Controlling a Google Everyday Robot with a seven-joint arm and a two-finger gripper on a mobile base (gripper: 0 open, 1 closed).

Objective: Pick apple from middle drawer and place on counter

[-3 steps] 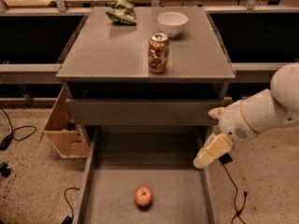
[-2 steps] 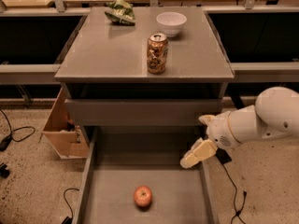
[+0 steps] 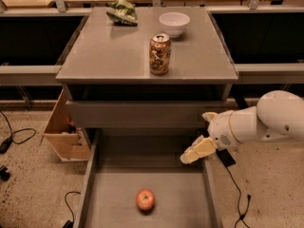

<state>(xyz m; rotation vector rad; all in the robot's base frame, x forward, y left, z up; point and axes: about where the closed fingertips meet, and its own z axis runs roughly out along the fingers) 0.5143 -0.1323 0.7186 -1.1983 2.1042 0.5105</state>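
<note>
The small round red apple (image 3: 145, 199) lies on the flat grey floor of the open metal middle drawer (image 3: 181, 201), below and left of the pale gripper (image 3: 192, 154). The gripper is open. Farther up, the smooth shiny counter (image 3: 109, 56) holds a can (image 3: 160, 54) and a white bowl (image 3: 174, 23).

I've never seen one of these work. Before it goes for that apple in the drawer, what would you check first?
1. Is the drawer open, with the apple visible from above: ok.
2. Does the apple lie alone on the drawer floor, nothing touching it: ok.
3. Is the gripper above the apple: not ok. It hangs over the drawer's right side near the cabinet, while the apple lies mid-floor, nearer the camera.
4. Is there bare counter for the apple: ok, left of the can.
5. Is the path from gripper to apple free: ok, as far as seen.
</note>
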